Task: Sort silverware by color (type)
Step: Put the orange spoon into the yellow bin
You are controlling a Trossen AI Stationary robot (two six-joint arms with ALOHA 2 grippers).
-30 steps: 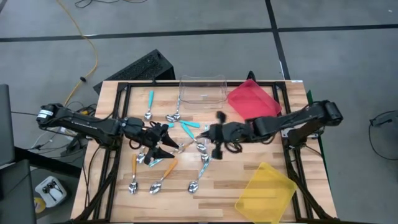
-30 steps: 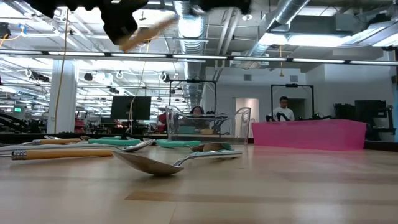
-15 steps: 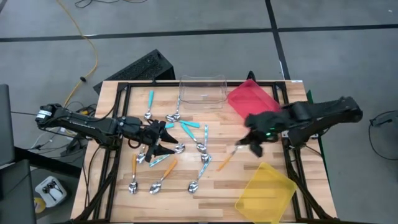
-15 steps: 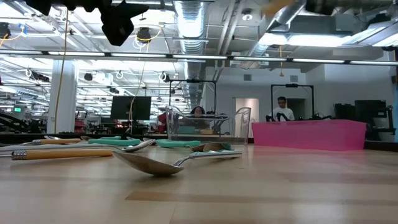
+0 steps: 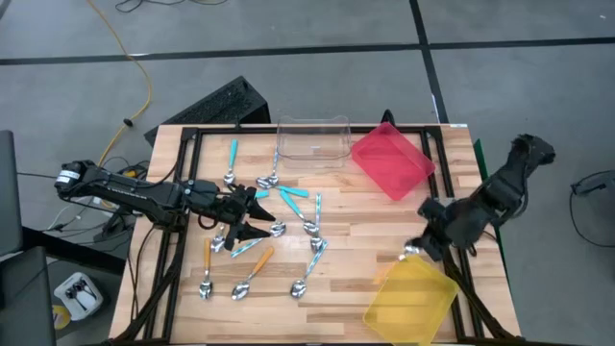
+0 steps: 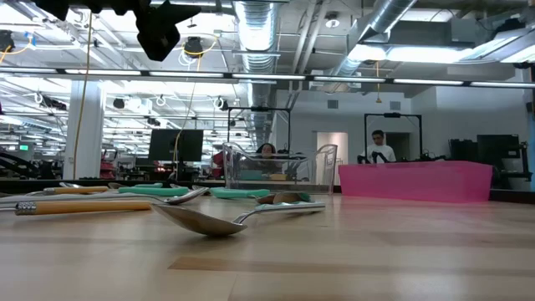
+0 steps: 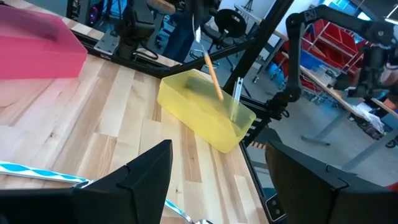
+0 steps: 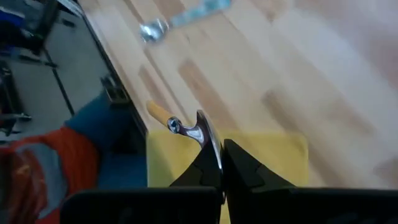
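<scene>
- Right now your right gripper (image 5: 415, 252) sits over the back corner of the yellow plastic tray (image 5: 423, 306) at the table's front right, fingers clenched on an orange-handled metal spoon (image 7: 211, 73).
- Right wrist view: spoon's shiny bowl (image 8: 208, 138) pinched btw the two dark fingers (image 8: 249, 168), orange handle end poking out above the tray's yellow floor (image 8: 273, 162).
- Left wrist view: that spoon hangs steeply, almost upright, handle tip down into the tray.
- Your left gripper (image 5: 252, 213) is mid-table, left of centre, above the spoon pile; fingers (image 7: 134, 180) spread apart, nothing btw them.
- Rest of the small plastic-handled spoons (image 5: 279, 226) lie loose on the wooden table (image 5: 365, 216) around and just right of the left gripper: teal and light-blue ones toward the back, a few orange ones toward the front left.
- Clear plastic tray (image 5: 312, 142) at back centre, red plastic tray (image 5: 391, 160) just beside it to the right; can't tell any contents.
- Low view: one spoon (image 6: 226, 219) lies closest, bowl down; person (image 6: 380, 149) stands far behind the red tray.
</scene>
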